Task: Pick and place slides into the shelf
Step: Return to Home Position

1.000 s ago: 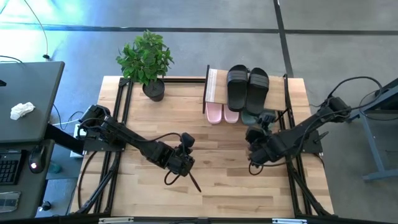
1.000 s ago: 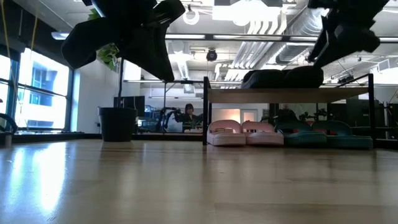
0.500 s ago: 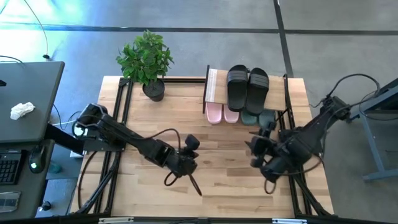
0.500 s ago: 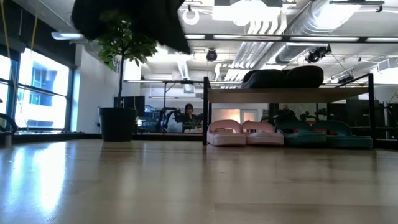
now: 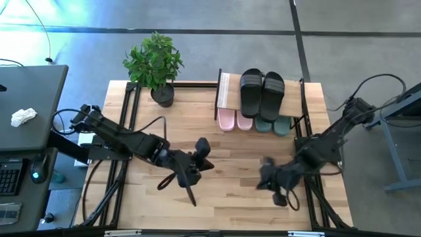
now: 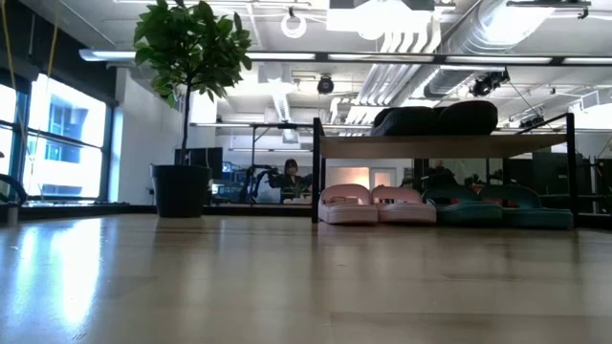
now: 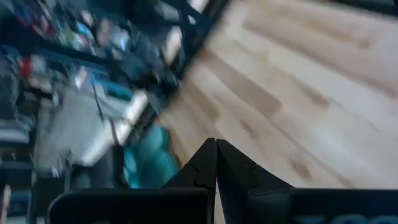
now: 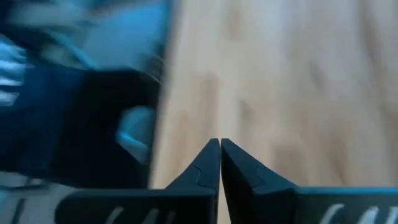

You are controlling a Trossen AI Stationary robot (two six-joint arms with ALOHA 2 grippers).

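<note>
The left gripper (image 7: pixel 216 144) hangs over the bare middle of a pale plank table (image 5: pixel 230 197). Its two dark, wedge-shaped fingers are pressed together tip to tip and hold nothing. The right gripper (image 8: pixel 219 143) hangs over the same table, apart from the left one, with its fingers also closed to a point and empty.

Beyond both grippers, at the table's far edge and nearer the right one, stands the shelf (image 6: pixel 445 145). It is a thin, light wooden board on slim black metal legs. Two black slides (image 5: pixel 252 92) with wide, ribbed straps lie side by side on the board.

Under the board, on the tabletop, two pink slides (image 6: pixel 347 204) and two teal slides (image 6: pixel 457 205) sit in one row. From above, the board hides all but the ends nearest the grippers.

Beyond the left gripper, a leafy green potted plant (image 5: pixel 154 62) stands in a dark round pot, near the shelf. In each wrist view, the things past the table's edge cannot be made out.
</note>
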